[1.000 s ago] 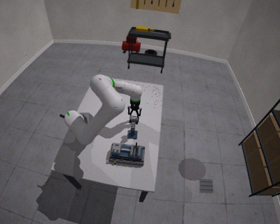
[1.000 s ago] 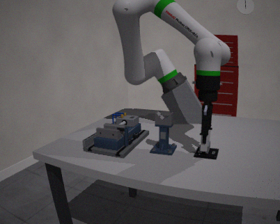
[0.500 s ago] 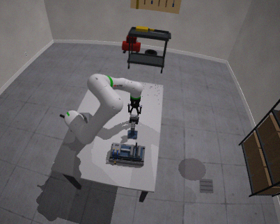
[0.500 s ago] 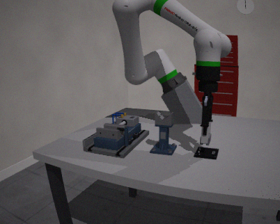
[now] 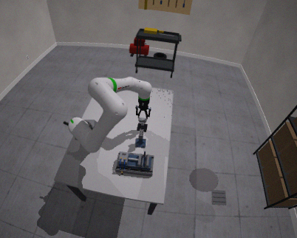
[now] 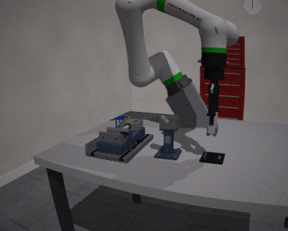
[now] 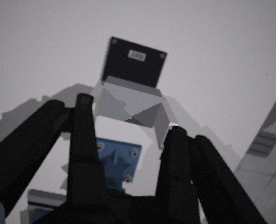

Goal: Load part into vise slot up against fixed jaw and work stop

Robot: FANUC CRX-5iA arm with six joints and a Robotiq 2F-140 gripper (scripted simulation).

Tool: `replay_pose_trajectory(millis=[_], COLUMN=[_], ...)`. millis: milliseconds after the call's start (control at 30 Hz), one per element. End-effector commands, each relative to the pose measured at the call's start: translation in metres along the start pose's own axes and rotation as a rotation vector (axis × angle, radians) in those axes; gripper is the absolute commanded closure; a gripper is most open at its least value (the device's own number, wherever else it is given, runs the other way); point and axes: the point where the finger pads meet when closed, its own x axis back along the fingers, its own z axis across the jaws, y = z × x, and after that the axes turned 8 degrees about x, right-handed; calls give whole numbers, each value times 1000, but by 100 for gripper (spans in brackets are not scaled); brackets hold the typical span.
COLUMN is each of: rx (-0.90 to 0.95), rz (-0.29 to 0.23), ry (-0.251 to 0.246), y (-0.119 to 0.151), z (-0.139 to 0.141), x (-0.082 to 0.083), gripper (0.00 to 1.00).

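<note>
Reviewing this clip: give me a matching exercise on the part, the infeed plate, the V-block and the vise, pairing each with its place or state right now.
Things:
1. part
2. infeed plate
3. V-block
4. vise

States:
A. dark and flat on the table, nothing resting on it
B. blue stand between vise and plate, nothing in it
C. held in the gripper, lifted above the plate
D. jaws open, no block between them

Pairs: 1-C, 2-A, 3-B, 4-D
</note>
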Motion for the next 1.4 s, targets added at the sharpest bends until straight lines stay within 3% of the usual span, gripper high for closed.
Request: replay_pose_trajectory(millis=[0, 533, 1033, 1367], rx=[0, 0, 0, 0], rz=[0, 0, 0, 0], ry=[0, 0, 0, 0], y=[0, 0, 0, 0], z=[0, 0, 0, 0], x=[8, 70, 105, 114], gripper=[100, 100, 100, 100])
